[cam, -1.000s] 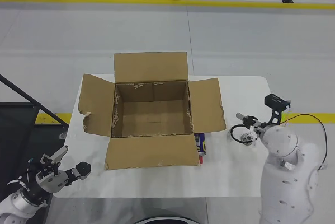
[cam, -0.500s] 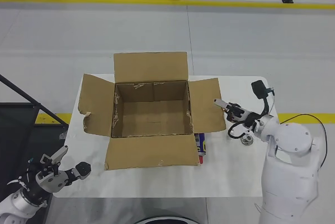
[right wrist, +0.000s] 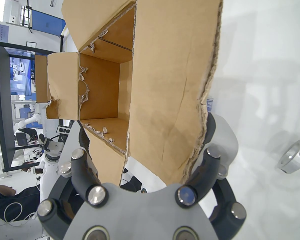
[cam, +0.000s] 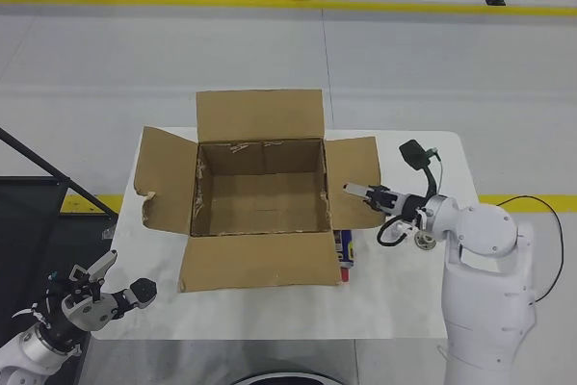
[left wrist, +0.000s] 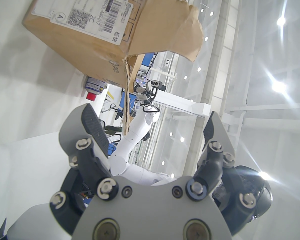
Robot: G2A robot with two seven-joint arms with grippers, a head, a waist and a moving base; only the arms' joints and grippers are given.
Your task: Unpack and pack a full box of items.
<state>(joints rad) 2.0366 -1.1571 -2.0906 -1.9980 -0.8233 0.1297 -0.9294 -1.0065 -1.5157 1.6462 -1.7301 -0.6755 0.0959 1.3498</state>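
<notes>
White counter point(cam: 404, 289) carries the open cardboard box point(cam: 259, 159) at centre, with a small canister point(cam: 344, 248) just beside its near right corner. Your right pincer point(cam: 354, 191) stands wide open astride the box's right flap point(cam: 360, 166), gripping nothing; the flap edge runs front to back. Your left pincer point(cam: 126, 275), open and empty, hangs well apart off the near left corner.

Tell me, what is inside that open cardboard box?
The cardboard box shows only its bare brown floor and walls. Its near wall may hide a strip of floor.
</notes>
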